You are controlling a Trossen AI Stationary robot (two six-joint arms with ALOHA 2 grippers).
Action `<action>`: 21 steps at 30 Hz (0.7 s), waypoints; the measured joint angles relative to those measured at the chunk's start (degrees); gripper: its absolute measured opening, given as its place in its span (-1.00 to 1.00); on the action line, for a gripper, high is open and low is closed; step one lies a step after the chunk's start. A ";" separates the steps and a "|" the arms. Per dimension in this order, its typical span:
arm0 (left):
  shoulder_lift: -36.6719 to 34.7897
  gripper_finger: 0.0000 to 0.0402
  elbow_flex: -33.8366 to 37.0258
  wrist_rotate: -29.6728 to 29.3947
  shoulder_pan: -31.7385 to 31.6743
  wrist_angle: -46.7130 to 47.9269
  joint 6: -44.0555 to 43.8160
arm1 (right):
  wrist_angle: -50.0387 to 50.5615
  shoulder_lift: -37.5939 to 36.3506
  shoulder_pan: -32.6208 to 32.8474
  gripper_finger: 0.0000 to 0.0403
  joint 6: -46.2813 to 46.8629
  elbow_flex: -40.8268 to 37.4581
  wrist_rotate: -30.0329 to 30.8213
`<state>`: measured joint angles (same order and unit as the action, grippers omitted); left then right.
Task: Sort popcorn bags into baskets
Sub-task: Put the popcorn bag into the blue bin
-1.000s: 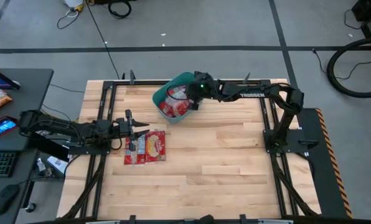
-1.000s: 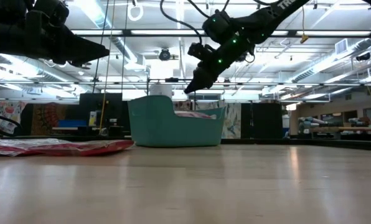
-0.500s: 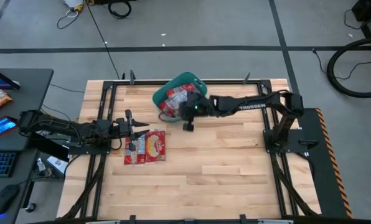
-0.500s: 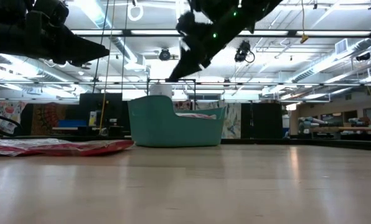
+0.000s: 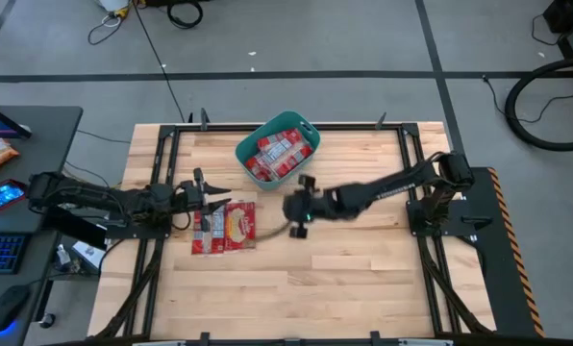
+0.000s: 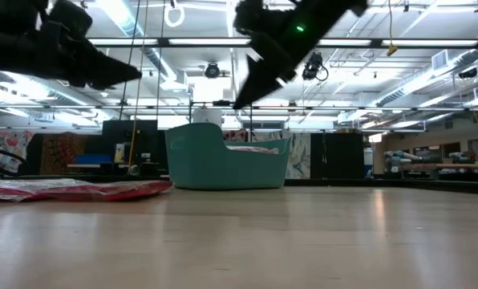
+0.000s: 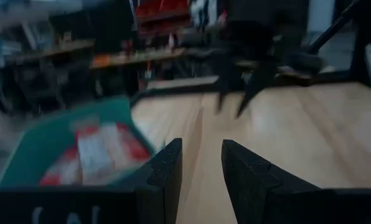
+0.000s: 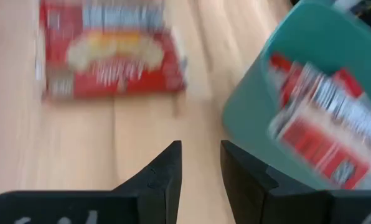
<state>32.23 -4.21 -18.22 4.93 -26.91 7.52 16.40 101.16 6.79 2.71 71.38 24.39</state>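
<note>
Black ridged fingers (image 8: 167, 177) of the right gripper (image 5: 297, 205) stand a narrow gap apart with nothing between them; its wrist view looks past them at bare wood. This gripper hangs above the pale wooden plank table (image 5: 344, 259) near its middle, between the teal-blue rounded plastic tub (image 5: 278, 149) and the flat red popcorn bags with cream label patches (image 5: 227, 227) that lie on the table. In the low view it shows high over the tub (image 6: 227, 157), well clear of the rim, pointing down.

Out from the fingers, the right arm (image 5: 387, 189) stretches well above the table from its base at the right-hand edge.

The left gripper (image 5: 205, 199) also has its two dark fingers (image 7: 164, 177) slightly parted and empty. It hovers high over the far edge of the bags on the table, pointing toward the tub and the right gripper, which its wrist view shows farther off (image 7: 241, 93). The left arm (image 5: 104, 202) reaches in from the table's left-hand edge.

Several red popcorn bags (image 5: 279, 154) already lie piled inside the tub, which stands at the far side of the table, turned at an angle to the edge. The right wrist view shows them leaning in the tub (image 8: 325, 127), with the bags still on the wood (image 8: 111, 53) well apart from it. Those loose bags lie flat, side by side and overlapping; how many there are cannot be told. In the low view they show as a thin red layer (image 6: 70, 189) on the tabletop.
</note>
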 joint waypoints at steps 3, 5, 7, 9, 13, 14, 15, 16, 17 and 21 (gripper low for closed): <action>0.01 -0.41 -2.10 1.51 -1.47 7.72 -5.73 | -1.80 0.02 2.68 -0.43 1.10 -4.10 3.25; 0.05 -0.41 -3.78 4.06 -2.19 13.30 -9.90 | -3.86 -0.03 3.92 -0.43 1.19 -6.38 4.38; 0.66 -0.41 -5.72 5.97 -2.67 17.99 -12.83 | -5.99 -0.13 4.83 -0.43 0.02 -7.79 4.76; 1.38 -0.41 -8.38 7.12 -2.91 22.22 -15.75 | -7.79 -0.15 5.38 -0.43 -2.27 -7.98 5.94; 5.54 -0.41 -13.83 9.91 -2.56 27.03 -22.15 | -11.87 -0.24 5.70 -0.43 -7.93 -7.98 11.46; 7.00 -0.41 -14.88 10.93 -2.17 27.56 -23.61 | -13.09 -0.24 5.63 -0.43 -9.24 -7.98 12.11; 8.70 -0.41 -15.90 12.09 -1.67 28.03 -24.72 | -14.23 -0.24 5.55 -0.43 -10.35 -7.98 12.22; 10.46 -0.41 -16.79 13.46 -0.95 28.20 -25.49 | -15.13 -0.24 5.52 -0.43 -11.05 -7.98 12.17; 12.07 -0.41 -17.34 14.77 -0.01 28.29 -26.72 | -15.74 -0.24 5.48 -0.43 -11.27 -7.98 11.81; 18.90 -0.41 -18.94 17.44 5.73 28.50 -30.67 | -15.70 -0.24 5.94 -0.43 -8.33 -8.35 9.44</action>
<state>51.13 -23.15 -0.78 10.66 1.58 -23.15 0.70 100.92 12.73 -5.62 63.02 33.83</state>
